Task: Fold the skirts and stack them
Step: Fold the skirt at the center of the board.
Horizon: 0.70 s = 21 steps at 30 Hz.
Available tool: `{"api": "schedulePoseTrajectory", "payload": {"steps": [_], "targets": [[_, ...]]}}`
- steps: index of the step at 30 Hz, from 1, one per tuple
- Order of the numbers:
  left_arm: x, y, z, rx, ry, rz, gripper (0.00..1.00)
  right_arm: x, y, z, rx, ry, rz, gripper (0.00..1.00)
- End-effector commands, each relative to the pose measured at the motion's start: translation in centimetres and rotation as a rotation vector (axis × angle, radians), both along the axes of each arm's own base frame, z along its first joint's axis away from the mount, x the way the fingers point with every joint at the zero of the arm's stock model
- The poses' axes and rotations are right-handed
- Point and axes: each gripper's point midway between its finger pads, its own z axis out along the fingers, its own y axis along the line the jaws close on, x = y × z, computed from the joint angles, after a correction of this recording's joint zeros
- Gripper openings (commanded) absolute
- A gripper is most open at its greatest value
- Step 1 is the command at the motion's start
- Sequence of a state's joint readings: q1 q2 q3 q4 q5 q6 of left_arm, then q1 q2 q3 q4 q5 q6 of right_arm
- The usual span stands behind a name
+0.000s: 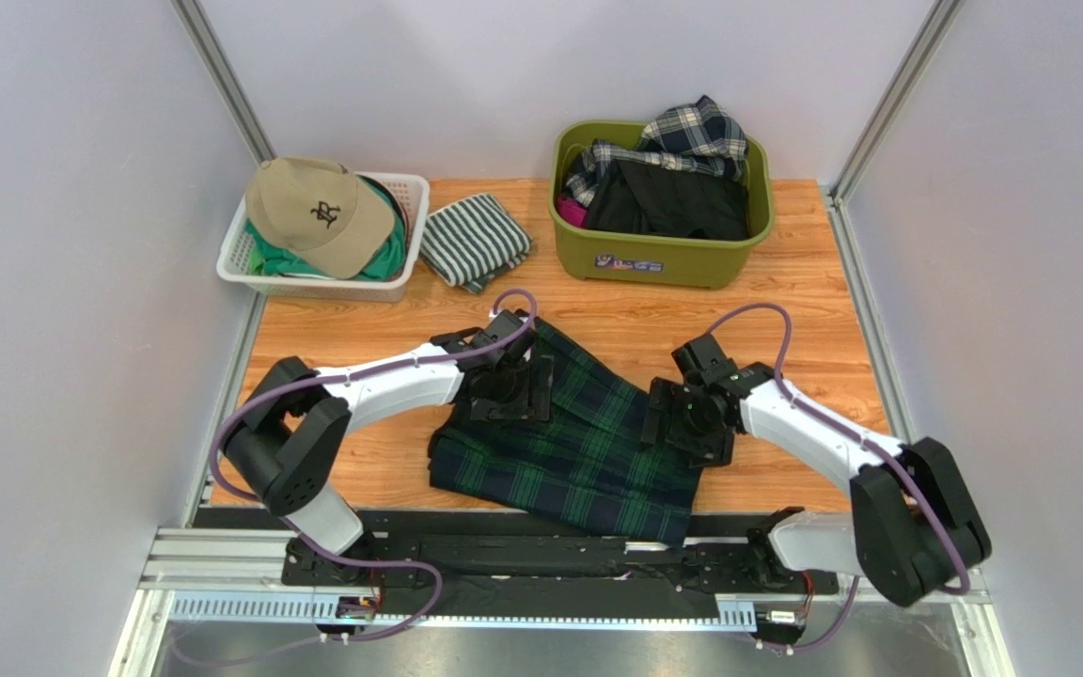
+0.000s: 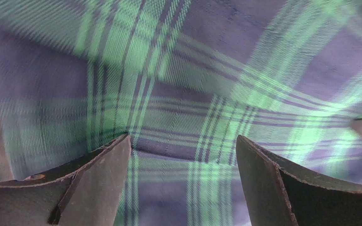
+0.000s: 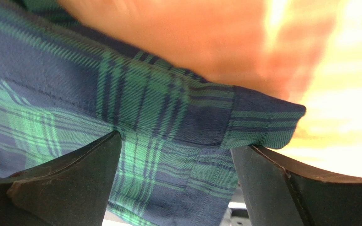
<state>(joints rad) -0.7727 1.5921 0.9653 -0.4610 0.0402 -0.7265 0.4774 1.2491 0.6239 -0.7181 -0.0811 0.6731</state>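
Note:
The dark green-navy tartan skirt (image 1: 576, 444) lies spread on the wooden table between both arms. My left gripper (image 1: 512, 398) is open, low over the skirt's upper left part; in the left wrist view (image 2: 184, 137) the tartan (image 2: 192, 75) fills the frame between its spread fingers. My right gripper (image 1: 677, 421) is open at the skirt's right edge; in the right wrist view (image 3: 176, 141) a corner of the tartan (image 3: 168, 108) lies between the spread fingers, not pinched. The black skirt (image 1: 667, 202) and the navy-white-grey plaid skirt (image 1: 674, 141) lie in the green bin (image 1: 653, 258).
A white basket (image 1: 310, 279) at the back left holds a tan cap (image 1: 314, 212). A folded green-and-white striped cloth (image 1: 474, 240) lies between basket and bin. Bare table wood (image 1: 802, 339) shows on the right, and grey walls close both sides.

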Motion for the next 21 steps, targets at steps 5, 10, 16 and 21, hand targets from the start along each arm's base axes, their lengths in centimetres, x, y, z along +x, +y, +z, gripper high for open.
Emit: {"api": "schedulePoseTrajectory", "payload": {"steps": [5, 10, 16, 21], "targets": [[0.3, 0.9, -3.0, -0.056, 0.084, 0.042, 0.89, 11.5, 1.0, -0.3, 0.050, -0.210, 0.001, 0.95], [0.7, 0.3, -0.8, -0.119, 0.049, 0.036, 0.89, 17.7, 0.5, 0.3, -0.001, -0.275, 0.065, 0.95], [1.4, 0.6, 3.8, -0.148, -0.063, 0.013, 0.89, 18.6, 0.0, 5.8, -0.038, -0.391, 0.125, 0.94], [1.2, 3.3, 6.3, -0.092, -0.154, 0.062, 0.90, 14.5, -3.3, 7.4, -0.128, -0.394, 0.040, 0.96]]}}
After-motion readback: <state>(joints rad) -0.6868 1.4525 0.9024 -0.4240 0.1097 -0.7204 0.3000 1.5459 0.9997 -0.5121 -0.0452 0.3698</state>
